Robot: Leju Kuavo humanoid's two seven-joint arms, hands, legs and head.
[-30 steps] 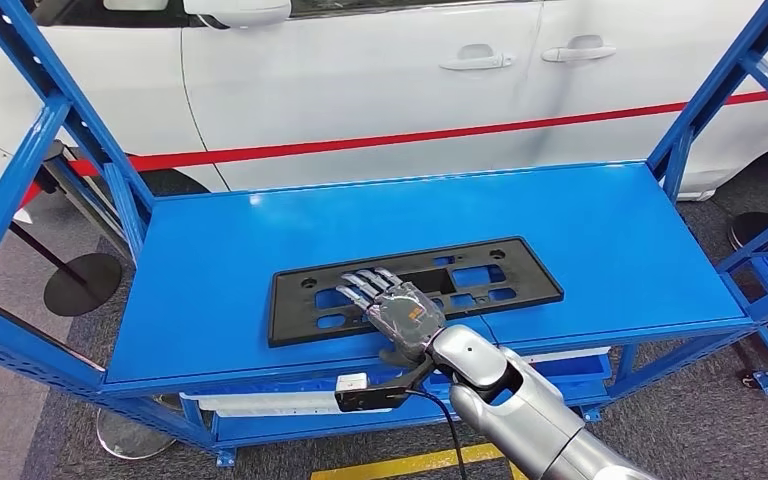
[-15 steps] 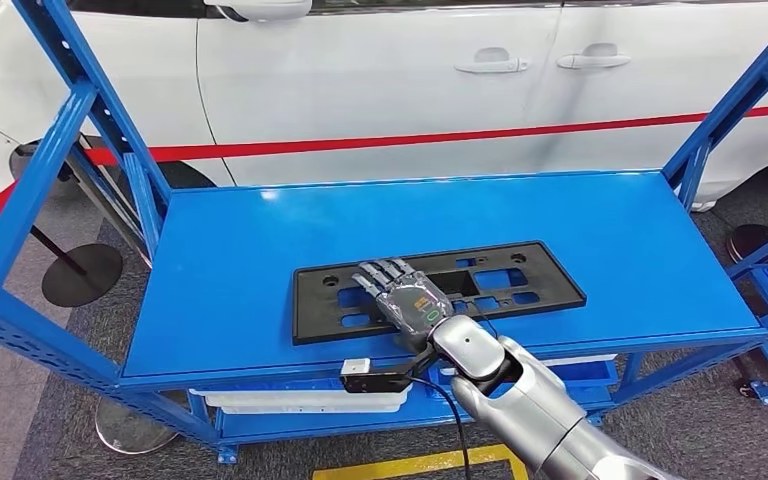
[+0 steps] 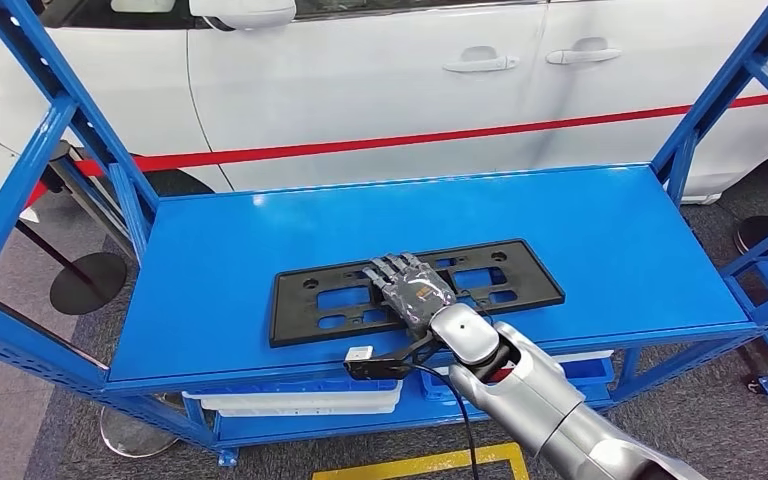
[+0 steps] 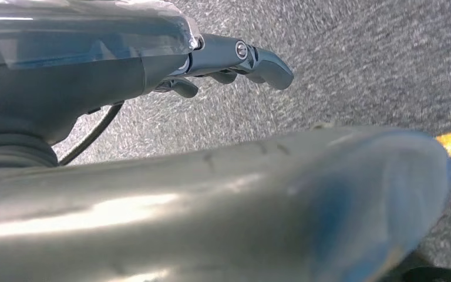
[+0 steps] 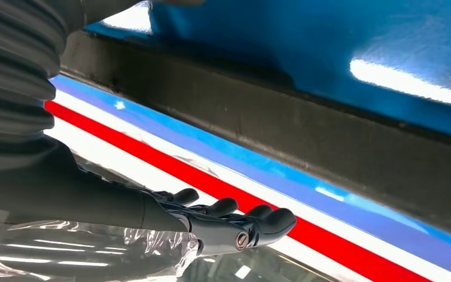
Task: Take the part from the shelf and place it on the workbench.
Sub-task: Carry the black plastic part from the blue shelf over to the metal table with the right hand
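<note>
One flat black plastic panel [image 3: 415, 288] with cut-out openings is seen lying on the blue shelf [image 3: 600, 230], near its front edge. The right robot hand [image 3: 412, 289] is stretched out flat over the middle of the panel, fingers extended and held side by side; nothing is gripped by it, and whether the fingers actually touch the panel cannot be told. In the right wrist view the same robot hand [image 5: 211, 220] is shown with its fingers straight and nothing between them. The left robot hand [image 4: 235, 61] is seen hanging over grey carpet, fingers held open and empty.

The task is judged to be at its very start: the panel has not been lifted, and the grasp, the carry and the setting down on the bench are all left to do.

Counted: one panel, one shelf unit, two robot hands, one white car [image 3: 360, 70] behind the shelf.
</note>
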